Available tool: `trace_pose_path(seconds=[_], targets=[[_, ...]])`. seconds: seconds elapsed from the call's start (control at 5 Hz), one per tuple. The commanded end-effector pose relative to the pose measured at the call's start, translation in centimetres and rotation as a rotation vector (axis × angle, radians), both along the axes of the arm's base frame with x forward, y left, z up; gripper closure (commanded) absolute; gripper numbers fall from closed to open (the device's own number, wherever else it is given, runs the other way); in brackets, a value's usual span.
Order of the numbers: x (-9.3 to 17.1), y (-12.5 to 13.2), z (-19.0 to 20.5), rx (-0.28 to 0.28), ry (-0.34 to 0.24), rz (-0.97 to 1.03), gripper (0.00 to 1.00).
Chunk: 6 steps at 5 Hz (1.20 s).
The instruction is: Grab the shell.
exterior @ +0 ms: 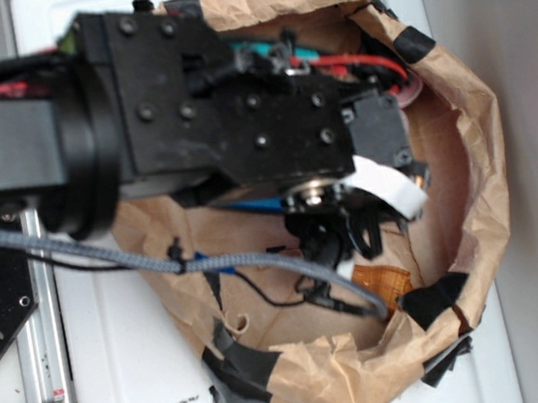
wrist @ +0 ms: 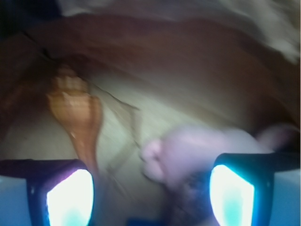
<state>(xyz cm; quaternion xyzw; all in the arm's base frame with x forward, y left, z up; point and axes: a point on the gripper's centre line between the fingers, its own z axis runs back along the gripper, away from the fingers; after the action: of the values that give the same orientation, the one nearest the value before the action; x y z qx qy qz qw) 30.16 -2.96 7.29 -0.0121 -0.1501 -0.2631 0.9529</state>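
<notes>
The shell [wrist: 77, 113] is glossy orange-brown. Its wide ribbed end is at the upper left of the wrist view, and its point runs down beside my left finger [wrist: 66, 193]. My gripper [wrist: 150, 193] is open, with the paper floor and part of a pink plush bunny [wrist: 197, 150] between its fingers. The shell lies just ahead of and inside the left finger, not gripped. In the exterior view the gripper [exterior: 345, 241] hangs low inside the paper nest, with an orange bit of the shell [exterior: 380, 281] just below it, partly behind a cable.
A crumpled brown paper wall [exterior: 479, 162] patched with black tape [exterior: 247, 365] rings the work area. A grey braided cable [exterior: 157, 262] crosses the nest. The arm's black body [exterior: 226, 107] covers most of the inside. A metal rail [exterior: 42, 334] runs at the left.
</notes>
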Motion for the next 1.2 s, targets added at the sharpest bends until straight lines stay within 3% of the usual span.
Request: trace_pose_path(seconds=[0.0, 0.2, 0.4, 0.6, 0.8, 1.0], targets=[[-0.6, -6.5, 0.3, -0.095, -0.065, -0.241, 0.0], [-0.5, -8.0, -0.1, -0.111, -0.098, -0.291, 0.0], [0.2, -8.5, -2.2, -0.073, -0.12, -0.318, 0.0], [0.9, -8.5, -4.1, -0.04, -0.118, -0.284, 0.18], [0.8, -8.5, -4.6, -0.012, -0.098, -0.245, 1.0], [0.4, -6.9, -1.8, 0.019, -0.056, -0.107, 1.0]])
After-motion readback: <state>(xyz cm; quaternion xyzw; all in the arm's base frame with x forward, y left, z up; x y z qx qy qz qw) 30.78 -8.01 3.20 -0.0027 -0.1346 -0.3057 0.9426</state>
